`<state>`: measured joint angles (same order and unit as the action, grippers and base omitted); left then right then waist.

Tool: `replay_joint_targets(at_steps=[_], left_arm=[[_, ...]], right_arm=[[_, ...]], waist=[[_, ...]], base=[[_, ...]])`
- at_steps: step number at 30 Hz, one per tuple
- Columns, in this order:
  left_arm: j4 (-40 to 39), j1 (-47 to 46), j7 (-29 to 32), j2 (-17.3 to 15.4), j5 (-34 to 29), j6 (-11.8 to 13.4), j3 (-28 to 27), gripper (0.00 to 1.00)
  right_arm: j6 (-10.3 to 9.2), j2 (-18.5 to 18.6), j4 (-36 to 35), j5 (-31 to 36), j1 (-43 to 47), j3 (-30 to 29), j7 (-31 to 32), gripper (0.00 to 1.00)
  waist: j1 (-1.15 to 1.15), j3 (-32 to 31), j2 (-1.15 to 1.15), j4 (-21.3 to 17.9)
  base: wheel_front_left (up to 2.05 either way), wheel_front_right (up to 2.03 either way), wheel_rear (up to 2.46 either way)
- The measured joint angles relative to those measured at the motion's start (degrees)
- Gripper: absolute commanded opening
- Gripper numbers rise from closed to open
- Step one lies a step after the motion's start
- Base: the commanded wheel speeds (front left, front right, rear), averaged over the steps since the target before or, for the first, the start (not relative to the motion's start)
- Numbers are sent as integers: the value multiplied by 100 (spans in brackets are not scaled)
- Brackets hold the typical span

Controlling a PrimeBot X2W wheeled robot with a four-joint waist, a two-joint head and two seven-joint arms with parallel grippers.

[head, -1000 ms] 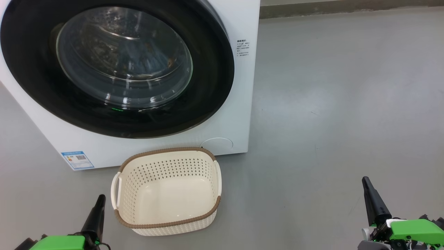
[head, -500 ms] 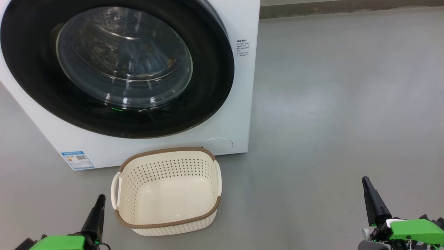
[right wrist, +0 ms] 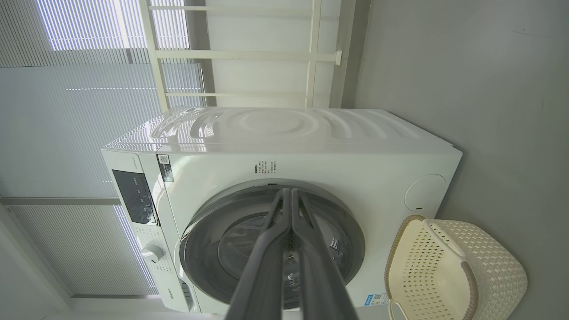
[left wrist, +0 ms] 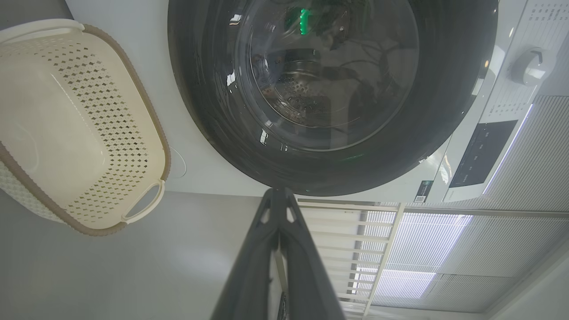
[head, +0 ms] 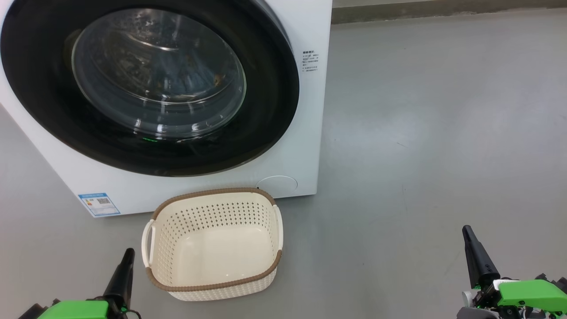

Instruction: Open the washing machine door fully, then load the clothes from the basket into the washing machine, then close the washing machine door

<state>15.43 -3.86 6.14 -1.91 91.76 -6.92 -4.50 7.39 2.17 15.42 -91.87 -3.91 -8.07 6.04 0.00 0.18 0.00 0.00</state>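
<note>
**Door shut, basket on the floor, both grippers pinched closed**

So I was standing there watching, and here's how it looked. The washing machine [head: 305, 133] sat on the grey floor [head: 421, 133]. Its door [head: 274, 102] was closed flat against the front, with the glossy black rim all the way round the domed glass. Through the glass I could make out the perforated drum [left wrist: 306, 95]. There was also some dim mottled stuff with orange-brown specks, which I took for the clothes [head: 133, 57], though the reflections made it hard to be sure.

The basket [head: 212, 193] was parked on the floor right in front of the machine, under the lower right part of the door and just below a little round flap [head: 277, 185]. It stood upright, brown rim up, smooth cream bottom in plain sight. A blue label sticker [head: 99, 204] sat on the machine's lower left corner, off to the basket's left.

The left gripper [head: 129, 251] hung low just beside the basket's left handle, not touching it, fingers pressed together with nothing between them. The right gripper [head: 466, 230] was well apart on the right above the floor, also pinched together and holding nothing. Both pointed roughly toward the machine. From the right arm's side you could see the knob [right wrist: 152, 253] and striped blinds [right wrist: 66, 111] behind the machine.
</note>
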Motion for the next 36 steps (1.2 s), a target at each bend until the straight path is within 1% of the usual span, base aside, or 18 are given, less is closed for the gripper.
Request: replay_joint_targets(at_steps=[36], left_arm=[[0,0,0,0,0,0,-4,0]], right_arm=[[0,0,0,0,0,0,0,0]], waist=[[0,0,0,0]], base=[[0,0,0]])
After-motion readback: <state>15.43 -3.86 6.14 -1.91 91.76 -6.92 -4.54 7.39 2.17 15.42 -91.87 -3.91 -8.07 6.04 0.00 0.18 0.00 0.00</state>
